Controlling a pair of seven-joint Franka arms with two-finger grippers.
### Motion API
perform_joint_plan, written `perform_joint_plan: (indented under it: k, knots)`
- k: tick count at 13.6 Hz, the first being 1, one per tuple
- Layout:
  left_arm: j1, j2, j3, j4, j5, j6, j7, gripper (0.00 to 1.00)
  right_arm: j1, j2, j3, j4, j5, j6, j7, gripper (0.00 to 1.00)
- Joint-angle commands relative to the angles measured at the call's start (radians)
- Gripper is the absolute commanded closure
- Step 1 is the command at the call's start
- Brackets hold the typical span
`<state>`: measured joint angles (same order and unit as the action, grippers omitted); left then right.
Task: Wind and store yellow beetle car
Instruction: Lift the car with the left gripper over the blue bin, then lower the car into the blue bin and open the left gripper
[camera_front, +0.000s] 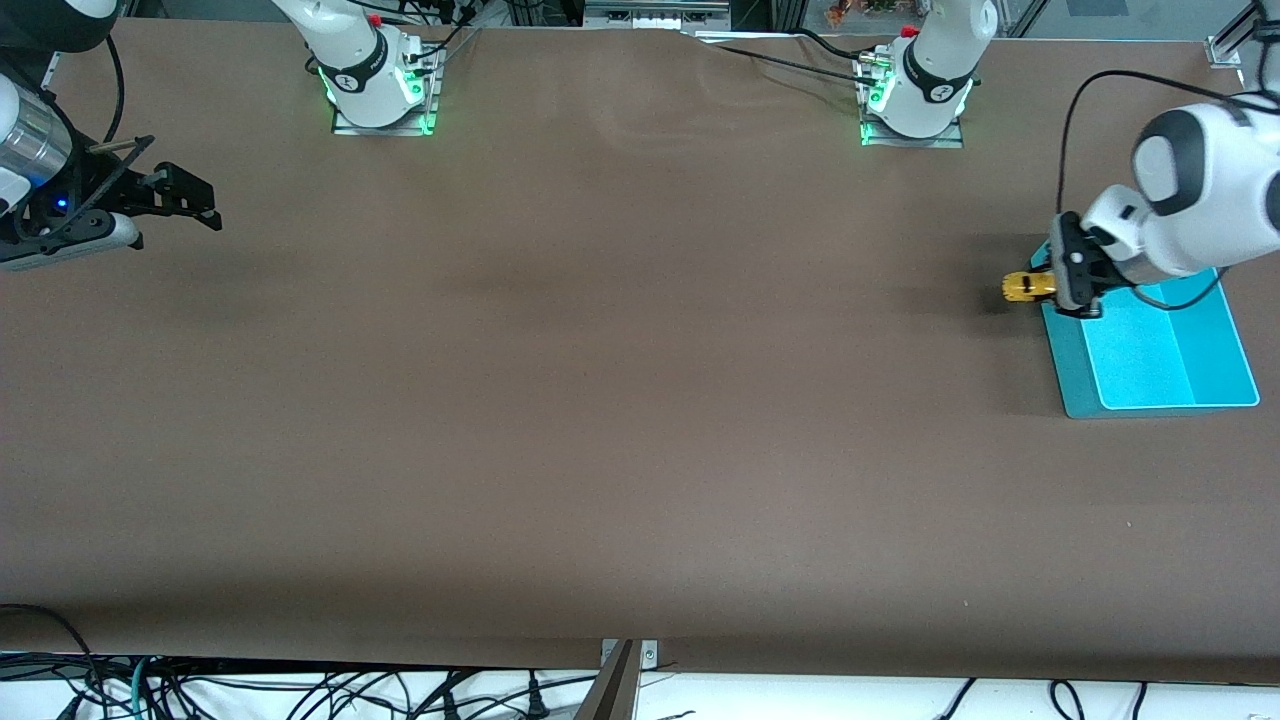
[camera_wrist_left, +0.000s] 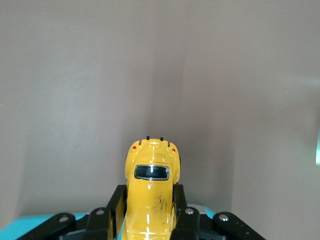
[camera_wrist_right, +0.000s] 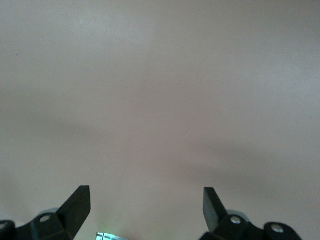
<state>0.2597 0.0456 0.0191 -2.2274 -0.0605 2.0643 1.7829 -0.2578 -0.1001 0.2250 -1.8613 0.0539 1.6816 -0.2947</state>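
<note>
Gripping the yellow beetle car (camera_wrist_left: 151, 200) by its flanks, the two dark fingers (camera_wrist_left: 114, 205) of the left gripper (camera_front: 1058, 283) are closed on the toy, one pressed to each side of its rounded body; in the left wrist view the car's dark window and two small red lights face up, with its rounded end jutting out past the fingertips. Seen from the front camera, the yellow beetle car (camera_front: 1028, 286) is held above the brown table (camera_front: 600, 400) at the left arm's end, right beside the edge of a shallow turquoise tray (camera_front: 1075, 375); its wheels do not touch the table. The tray lies flat on the table, its wall toward the right arm's end just under the gripper, and a strip of its rim shows turquoise at the edge of the left wrist view. The white left arm (camera_front: 1200, 190) reaches in over the tray, a black cable looping above it. At the table's other end, the right gripper (camera_front: 185, 205) hangs over bare tabletop with its fingers (camera_wrist_right: 77, 202) spread wide apart and nothing between them, the right arm waiting there. Both arms' bases stand along the table's edge farthest from the front camera, each ringed with green light.
</note>
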Motion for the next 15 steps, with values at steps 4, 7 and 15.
perform_joint_plan:
  k: [4, 7, 15]
  knots:
    - [0.208, 0.105, 0.007, 0.103, 0.023, -0.004, 0.234, 1.0, 0.009, -0.012, -0.009, -0.013, 0.01, 0.009, 0.011, 0.0]
    - [0.257, 0.169, 0.007, 0.103, 0.037, 0.094, 0.234, 1.0, 0.009, -0.012, -0.009, -0.015, 0.01, 0.009, 0.011, 0.0]
    - [0.286, 0.321, 0.007, 0.1, 0.036, 0.281, 0.236, 1.0, 0.009, -0.01, -0.009, -0.015, 0.009, 0.009, 0.011, 0.0]
